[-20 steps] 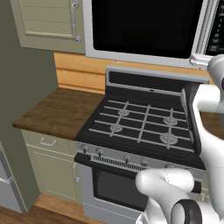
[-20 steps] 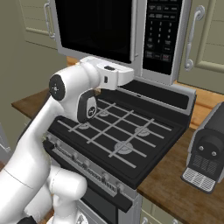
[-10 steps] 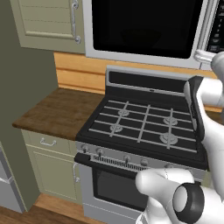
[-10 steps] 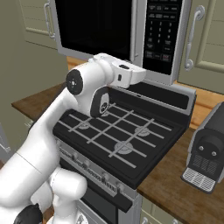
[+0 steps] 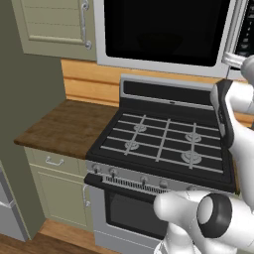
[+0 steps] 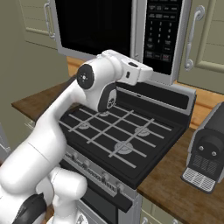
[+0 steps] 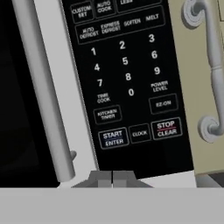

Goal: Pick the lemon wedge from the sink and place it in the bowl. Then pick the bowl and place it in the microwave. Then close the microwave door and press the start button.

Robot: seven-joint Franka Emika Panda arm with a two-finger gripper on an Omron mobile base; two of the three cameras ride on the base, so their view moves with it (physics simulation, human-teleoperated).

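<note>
Two closed pincer (image 7: pixel 112 178) tips sit just below the microwave (image 7: pixel 131 87) START button (image 7: pixel 113 138).

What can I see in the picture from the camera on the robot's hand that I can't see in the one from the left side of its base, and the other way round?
The hand view alone lets you read the keypad: number keys and the START/ENTER button, with the shut gripper just below it, plus a beige cabinet handle beside the microwave. The left base view alone takes in the black stove with its burner grates, the wooden counter and the oven front below. Both show the microwave door, closed, with its dark glass and silver bar handle.
</note>
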